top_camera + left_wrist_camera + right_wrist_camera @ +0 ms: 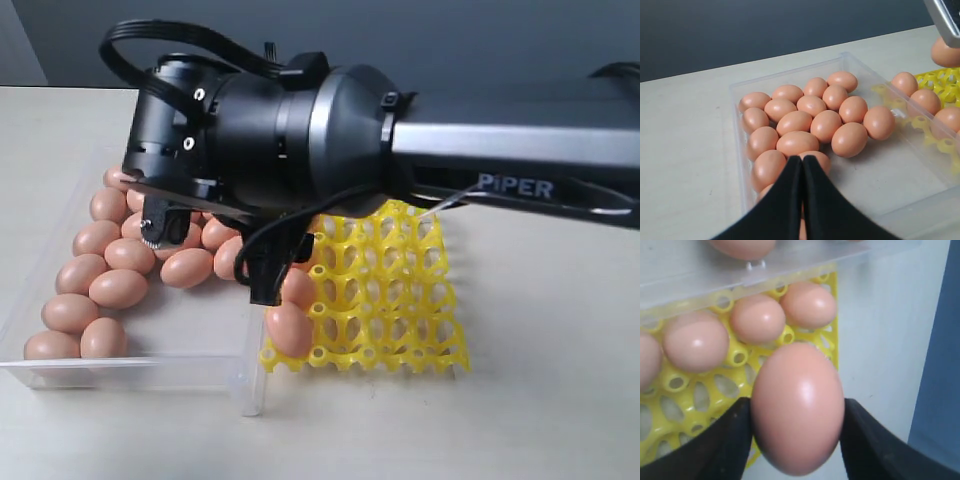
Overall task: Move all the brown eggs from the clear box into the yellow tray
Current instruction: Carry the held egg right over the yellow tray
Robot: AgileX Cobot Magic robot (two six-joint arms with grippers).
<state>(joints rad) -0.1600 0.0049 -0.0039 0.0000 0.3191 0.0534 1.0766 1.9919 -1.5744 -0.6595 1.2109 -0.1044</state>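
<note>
Closest in, the right claw (796,412) is clamped on an egg (797,385), one dark finger pressed to each long side and the rounded end poking out past the tips. The grip sits low on the shell, so I judge the egg could twist or slide free if the claw tips. Squeezing harder to stop that would risk a crack.

Just beneath it lies the yellow tray (700,395), with the egg hanging over the tray's outer edge beside bare counter (880,330). If the claw let go here, the egg might catch a post, bounce off the rim and roll away, so it should be centred on an empty cup first. Beyond that, several eggs already sit in the row of cups next to the wall of the clear box (740,275). Bumping one of these on the way down is the other hazard.

Further off, the rest of the brown eggs (805,125) lie bunched at one end of the box. The left claw (802,162) hovers off to the side, pointing toward them, with fingers together and nothing held.

The right arm (480,150) stretches in from the right, nearly level, its bulky wrist above the seam between box and tray, with the claw angled downward.
</note>
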